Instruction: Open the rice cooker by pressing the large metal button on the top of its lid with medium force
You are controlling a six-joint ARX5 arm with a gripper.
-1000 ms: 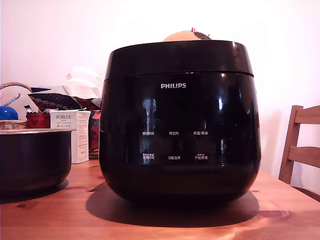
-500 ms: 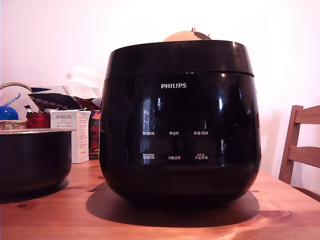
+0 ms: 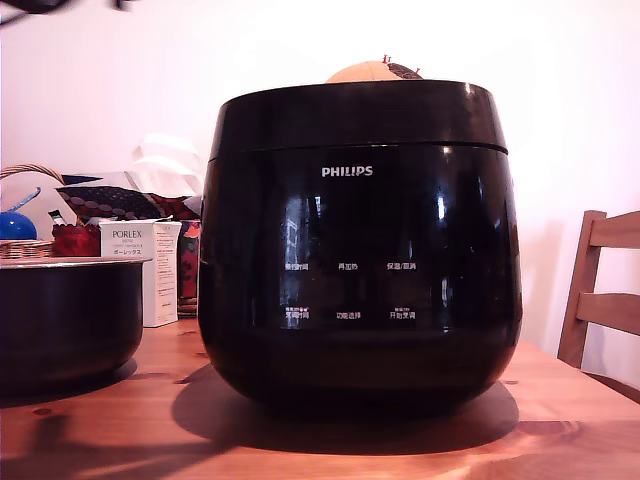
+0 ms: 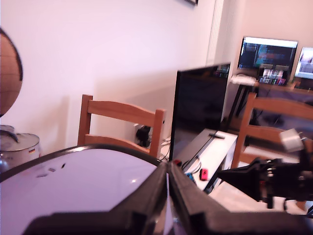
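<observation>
Table of reddish wood carries the rice cooker at the middle of the exterior view, its lid down and shut. At that view's left stand a dark pot and a white box; a chair is at its right. In the wrist view the gripper hangs above the lid's glossy top, fingertips pressed together, clasping nothing.

Sits in the middle of the table: the rice cooker, lid on top. Left in the exterior view, near: a pot. Behind the pot: a box and basket. Far right: a chair.
</observation>
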